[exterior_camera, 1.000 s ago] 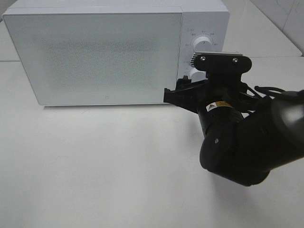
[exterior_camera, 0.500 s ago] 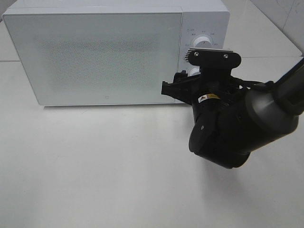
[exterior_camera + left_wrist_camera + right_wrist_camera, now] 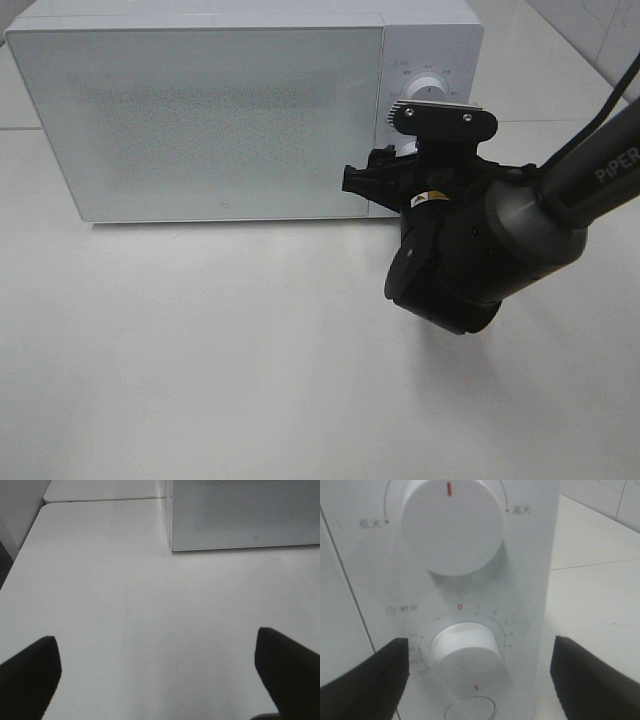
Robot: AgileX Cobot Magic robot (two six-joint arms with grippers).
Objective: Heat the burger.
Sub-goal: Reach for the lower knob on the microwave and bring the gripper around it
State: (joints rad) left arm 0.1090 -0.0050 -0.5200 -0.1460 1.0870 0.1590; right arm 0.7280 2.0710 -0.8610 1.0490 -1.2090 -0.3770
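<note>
microwave [image 3: 430, 25]: white, at 12 o'clock on the desk [image 3: 200, 380], door [image 3: 200, 120] shut
dials: on the panel at 3 o'clock of the door, upper dial [image 3: 451, 527] over lower dial [image 3: 465, 650]
right arm [image 3: 470, 260]: black, in from 3 o'clock, right up against the panel
right fingers [image 3: 360, 680]: wide apart, one each side of lower dial, not touching it, gripping nothing
left fingers [image 3: 30, 675]: spread wide over bare desk, gripping nothing
burger: not in sight in any view, cannot tell where it is

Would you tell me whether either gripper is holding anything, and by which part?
Nothing is held. The right gripper stands open, clear of the round white lower dial; the left gripper hangs open over the white table.
</note>
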